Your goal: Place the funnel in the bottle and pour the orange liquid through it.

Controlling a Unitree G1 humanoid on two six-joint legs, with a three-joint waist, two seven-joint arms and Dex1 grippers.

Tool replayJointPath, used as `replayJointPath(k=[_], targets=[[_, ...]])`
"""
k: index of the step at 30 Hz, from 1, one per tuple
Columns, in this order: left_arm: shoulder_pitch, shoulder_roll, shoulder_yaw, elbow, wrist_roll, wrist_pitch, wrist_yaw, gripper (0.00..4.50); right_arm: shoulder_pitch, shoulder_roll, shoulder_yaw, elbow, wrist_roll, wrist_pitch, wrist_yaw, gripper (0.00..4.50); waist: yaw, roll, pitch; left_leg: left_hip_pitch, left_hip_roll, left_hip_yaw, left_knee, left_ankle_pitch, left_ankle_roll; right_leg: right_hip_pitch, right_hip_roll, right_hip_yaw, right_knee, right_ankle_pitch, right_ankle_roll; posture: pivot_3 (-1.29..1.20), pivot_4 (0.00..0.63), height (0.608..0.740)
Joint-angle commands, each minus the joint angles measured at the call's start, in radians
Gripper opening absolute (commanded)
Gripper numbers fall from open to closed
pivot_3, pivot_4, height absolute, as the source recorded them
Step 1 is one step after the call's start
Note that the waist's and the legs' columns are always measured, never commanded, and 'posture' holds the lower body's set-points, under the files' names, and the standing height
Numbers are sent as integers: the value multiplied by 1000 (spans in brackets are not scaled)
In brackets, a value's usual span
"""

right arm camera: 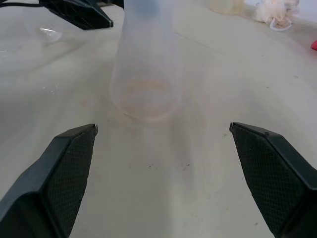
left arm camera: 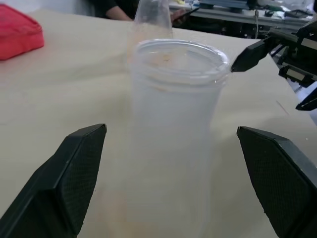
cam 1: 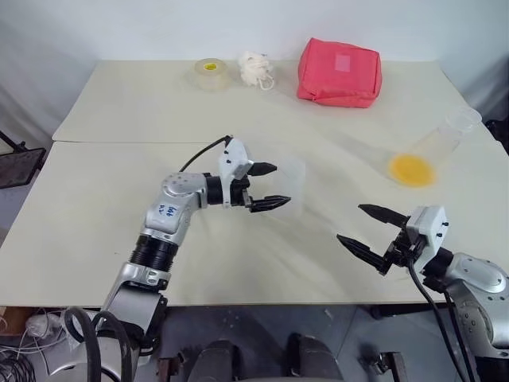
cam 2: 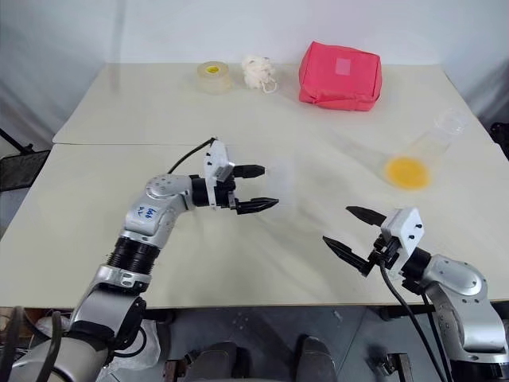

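The left tool (cam 1: 271,185) stands with its fingers spread wide on either side of a clear bottle (left arm camera: 171,144), which stands upright on the tabletop (cam 1: 119,207) between the fingertips and touches neither. In the left wrist view the bottle's wide round mouth is open, and a faint orange smear shows just inside the rim; no funnel sits in that mouth yet. The right tool (cam 2: 348,228) is spread wide too and holds nothing, hovering over the tabletop well short of the bottle, its fingers pointing toward it. The orange liquid (cam 1: 412,169) lies in the bottom of a clear flask (cam 1: 440,142) that stands upright on the tabletop, beyond the right tool and well apart from the left one. Far past both tools sit a red pouch (cam 1: 339,72), a tape roll (cam 1: 210,73) and a white ball of string (cam 1: 254,68). By my reading the bottle step is at its end and the pour has not begun — next, the right tool should reach out to the flask, close on its neck and lift it without spilling, while the left tool draws back from the bottle.
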Motion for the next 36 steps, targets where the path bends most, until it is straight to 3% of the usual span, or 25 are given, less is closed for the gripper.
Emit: replayJointPath(k=[1,6,11,18,21,27,31,36], targets=[[-66,77,95,-28,-59,71,-6,4487,18,-41,-50,-33,34,7,34,4500,0,0,0,0,0,0,0,0,0,0,0,0,0,0,0,0,150,740],[-50,208,177,-38,-52,79,7,4487,0,-79,-49,1,49,14,86,4500,-2,0,0,0,0,-1,1,0,0,0,0,0,0,0,0,0,150,740],[62,280,260,-182,-87,134,52,4487,-48,-87,-37,43,49,14,128,4500,-1,0,0,0,0,-2,1,0,0,0,0,1,1,0,0,0,150,740],[482,364,524,-551,-174,286,178,4487,-112,-91,-14,91,51,18,187,4500,-10,0,0,0,4,-3,2,0,0,0,-1,1,2,0,0,0,150,740],[657,346,629,-657,-176,294,245,4487,-135,-93,-3,116,55,6,229,4500,-12,0,0,1,5,-3,1,0,0,0,-1,2,2,0,0,0,150,740],[820,251,737,-776,-149,247,412,4487,-184,-94,13,149,82,12,316,4500,6,-1,1,1,4,-8,7,-1,0,5,-2,3,1,0,0,0,150,740],[892,227,717,-851,-133,267,487,4487,-230,-76,40,187,63,6,322,4500,2,-1,1,2,4,-9,6,-1,0,6,-2,3,1,0,0,0,150,740],[875,227,635,-904,-103,307,578,4487,-258,-58,68,204,54,3,317,4500,2,-1,1,2,3,-9,7,-1,0,6,-2,3,1,0,0,0,150,740]])
